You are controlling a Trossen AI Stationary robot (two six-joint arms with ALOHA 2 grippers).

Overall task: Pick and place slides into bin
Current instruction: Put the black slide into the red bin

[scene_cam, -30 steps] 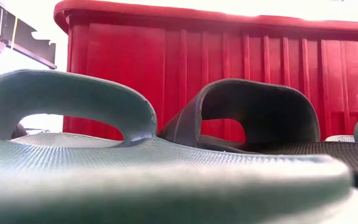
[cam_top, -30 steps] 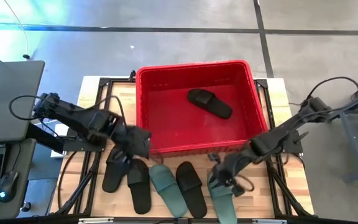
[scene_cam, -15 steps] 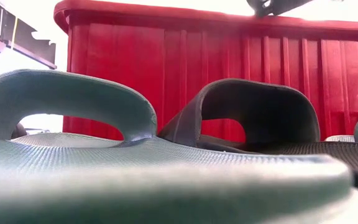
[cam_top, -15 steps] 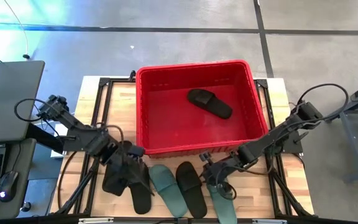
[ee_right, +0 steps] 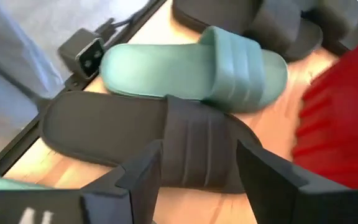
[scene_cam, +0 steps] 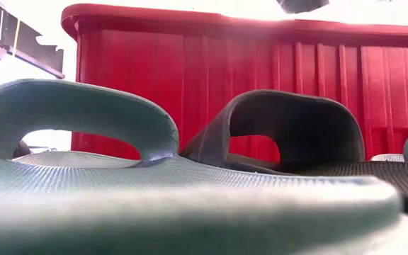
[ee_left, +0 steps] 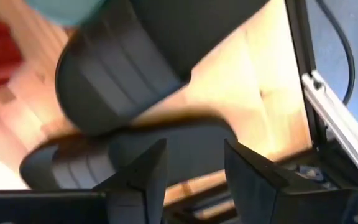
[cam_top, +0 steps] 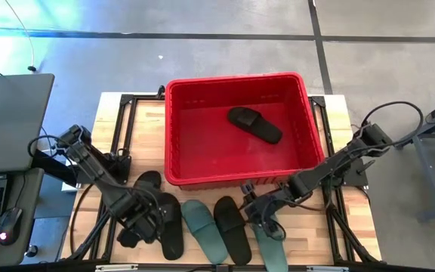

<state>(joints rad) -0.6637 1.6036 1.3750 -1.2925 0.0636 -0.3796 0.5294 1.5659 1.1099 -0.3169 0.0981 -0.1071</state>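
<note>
One black slide (cam_top: 255,125) lies inside the red bin (cam_top: 174,136). In front of the bin, a row of slides rests sole-down on the table: two black (cam_top: 171,227) at the left, a teal (cam_top: 201,227), a black (cam_top: 231,230) and a teal (cam_top: 269,243). My left gripper (cam_top: 149,221) is low over the leftmost black slide (ee_left: 185,140), its fingers (ee_left: 151,171) apart over the sole. My right gripper (cam_top: 254,210) is open above the middle black slide (ee_right: 104,134), whose strap (ee_right: 194,140) lies below the gap between the fingers. My left gripper comes from above, with its fingers on either side of the leftmost black slide's sole (ee_left: 194,134). The slide lies flat on the table. I cannot tell whether the fingers touch it.
The bin's near wall (scene_cam: 261,64) rises right behind the row of slides. The table's metal frame rails (cam_top: 112,219) run beside the left slides, and a cable and a small black box (ee_right: 89,53) lie near the teal slide.
My left gripper has moved from the bin's near left corner toward the table's near edge and down onto the leftmost black slides. My right gripper has shifted a little toward the table's left, from over the right teal slide to over the middle black one.
</note>
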